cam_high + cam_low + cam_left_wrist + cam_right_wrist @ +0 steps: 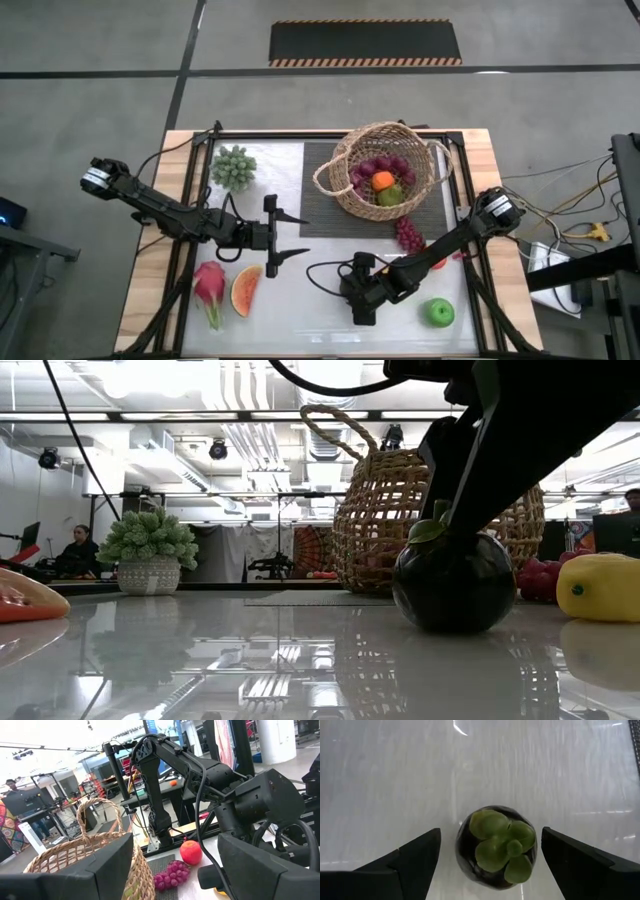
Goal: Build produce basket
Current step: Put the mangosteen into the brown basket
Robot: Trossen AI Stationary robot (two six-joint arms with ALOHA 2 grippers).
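The tan wicker basket (385,170) stands at the table's far middle with purple grapes, an orange and a green fruit in it. A dark round fruit with a green leafy top (496,847) rests on the table; it also shows in the low view (453,582). My right gripper (491,832) is open and points down over it, one finger on each side with a gap to the fruit. In the high view the right gripper (362,303) hides the fruit. My left gripper (287,238) is open and empty, left of the table's middle.
Red grapes (408,235) and a red fruit (438,262) lie near the right arm, and a green apple (438,312) at the near right. A lemon (600,587) lies beside the dark fruit. Dragon fruit (210,285) and watermelon slice (245,290) lie near left. A potted succulent (233,167) stands far left.
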